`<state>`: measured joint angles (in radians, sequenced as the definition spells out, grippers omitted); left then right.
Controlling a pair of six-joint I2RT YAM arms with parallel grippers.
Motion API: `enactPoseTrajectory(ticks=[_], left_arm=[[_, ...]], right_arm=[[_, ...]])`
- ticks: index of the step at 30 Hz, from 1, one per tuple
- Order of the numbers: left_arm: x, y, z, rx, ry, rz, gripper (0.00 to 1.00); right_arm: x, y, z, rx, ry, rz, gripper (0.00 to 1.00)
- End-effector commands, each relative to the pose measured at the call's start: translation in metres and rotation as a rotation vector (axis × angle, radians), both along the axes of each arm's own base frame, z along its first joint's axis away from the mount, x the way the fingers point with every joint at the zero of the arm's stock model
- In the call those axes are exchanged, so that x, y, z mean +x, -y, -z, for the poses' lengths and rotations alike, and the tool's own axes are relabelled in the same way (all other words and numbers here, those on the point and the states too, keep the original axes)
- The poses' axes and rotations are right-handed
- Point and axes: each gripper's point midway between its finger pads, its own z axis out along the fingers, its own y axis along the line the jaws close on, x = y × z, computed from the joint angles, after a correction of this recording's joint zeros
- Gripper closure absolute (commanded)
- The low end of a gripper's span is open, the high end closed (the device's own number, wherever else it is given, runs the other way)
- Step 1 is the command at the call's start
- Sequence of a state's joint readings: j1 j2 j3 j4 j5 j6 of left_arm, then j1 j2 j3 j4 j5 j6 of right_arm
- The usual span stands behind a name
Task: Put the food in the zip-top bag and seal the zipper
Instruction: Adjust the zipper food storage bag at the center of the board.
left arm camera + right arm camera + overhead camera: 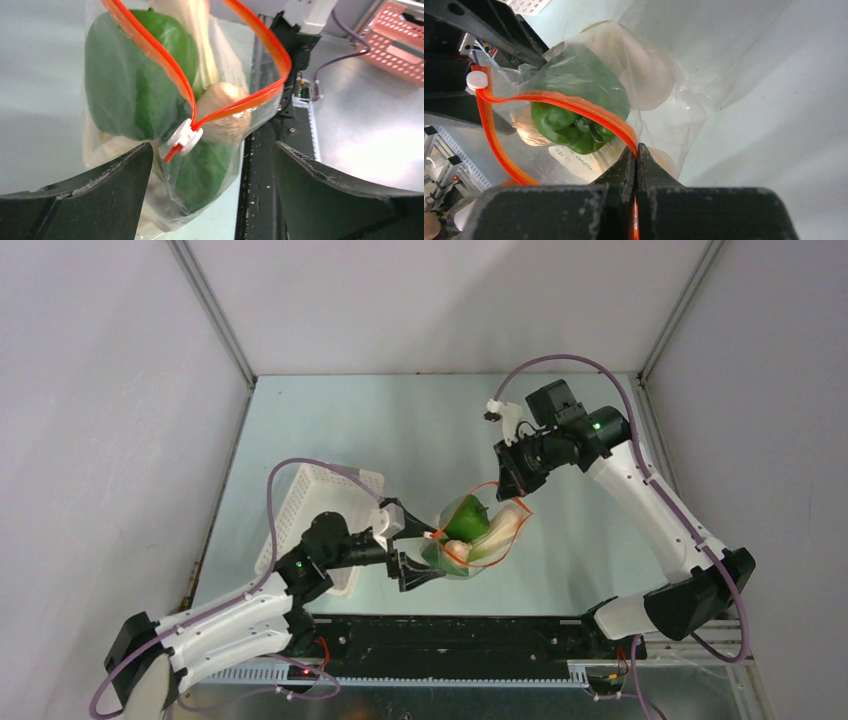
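The zip-top bag (470, 540) hangs just above the table, and the food is inside it: a glossy green vegetable (574, 112), pale stalks (505, 525) and a mushroom-like lump (225, 107). Its red-orange zipper (574, 102) gapes in a loop. My right gripper (637, 150) is shut on the zipper's far end and holds the bag up (515, 485). My left gripper (212, 165) stands open around the bag's near end. The white slider (185, 136) lies just ahead, between the fingers, touching neither. In the top view the left gripper (415, 550) sits at the bag's left side.
A white perforated basket (310, 510) stands upright behind my left arm. The black base rail (260, 165) runs along the table's near edge. A pinkish perforated crate (400, 40) shows at the upper right of the left wrist view.
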<state>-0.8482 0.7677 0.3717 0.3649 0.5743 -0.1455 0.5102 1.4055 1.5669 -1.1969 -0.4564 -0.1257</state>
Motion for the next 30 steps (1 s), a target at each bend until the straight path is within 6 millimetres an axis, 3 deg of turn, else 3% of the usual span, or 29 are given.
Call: enactPoseTrajectory(ticks=[1, 14, 20, 30], left_arm=[[0.023, 0.001, 0.006, 0.028, 0.086, -0.077, 0.06], [0.037, -0.008, -0.003, -0.109, 0.129, -0.072, 0.11], [0.036, -0.019, -0.022, -0.203, 0.164, -0.049, 0.11], [0.028, -0.019, -0.030, -0.225, 0.183, 0.004, 0.29]], right_arm=[[-0.001, -0.005, -0.013, 0.043, -0.002, 0.003, 1.00], [-0.012, -0.009, -0.008, 0.056, -0.015, -0.080, 1.00], [-0.019, -0.011, -0.005, 0.042, -0.004, -0.128, 1.00], [-0.023, -0.010, -0.004, 0.030, 0.018, -0.153, 1.00]])
